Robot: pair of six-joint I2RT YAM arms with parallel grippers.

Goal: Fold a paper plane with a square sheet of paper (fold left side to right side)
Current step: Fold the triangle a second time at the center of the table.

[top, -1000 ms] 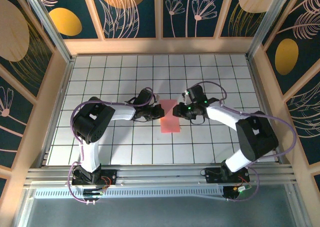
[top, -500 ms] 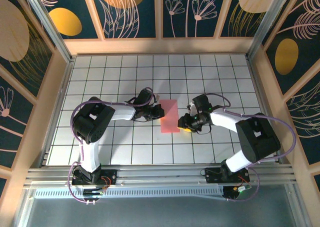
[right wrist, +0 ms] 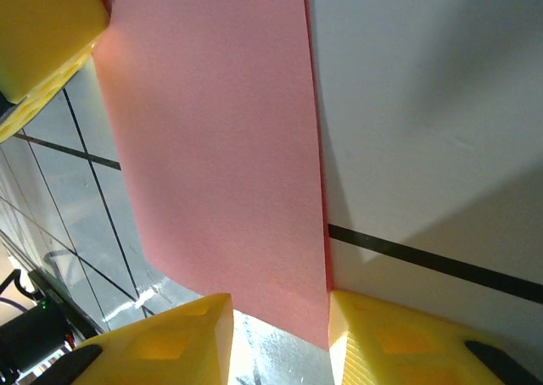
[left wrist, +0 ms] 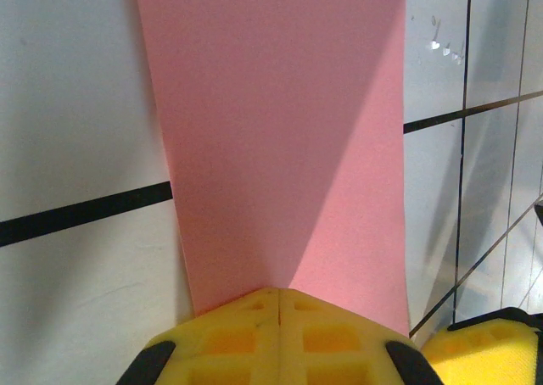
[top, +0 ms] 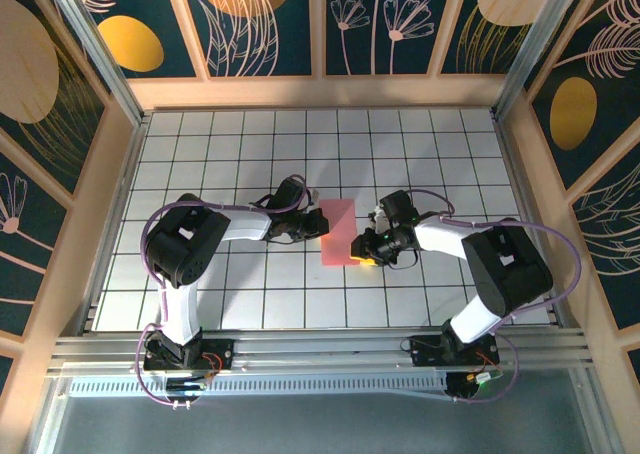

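The table (top: 200,154) is a flat white-tiled top ruled by dark grid lines, bordered by pale wooden rails (top: 320,92) at the far edge and both sides; one thing lies directly on it, a pink sheet (top: 339,232), near the middle, flat on the top; it shows as a narrow rectangle, its long edges running near to far and slightly tilted across the grid.

We find the paper (top: 340,232) flat on the table (top: 250,144), near its middle; the left gripper (top: 318,224) sits at the paper's 9 o'clock edge, touching it; the right gripper (top: 362,252) sits at the paper's 4 o'clock corner, where the paper's edge lies between its fingers (right wrist: 399,338); the paper separates the two grippers.
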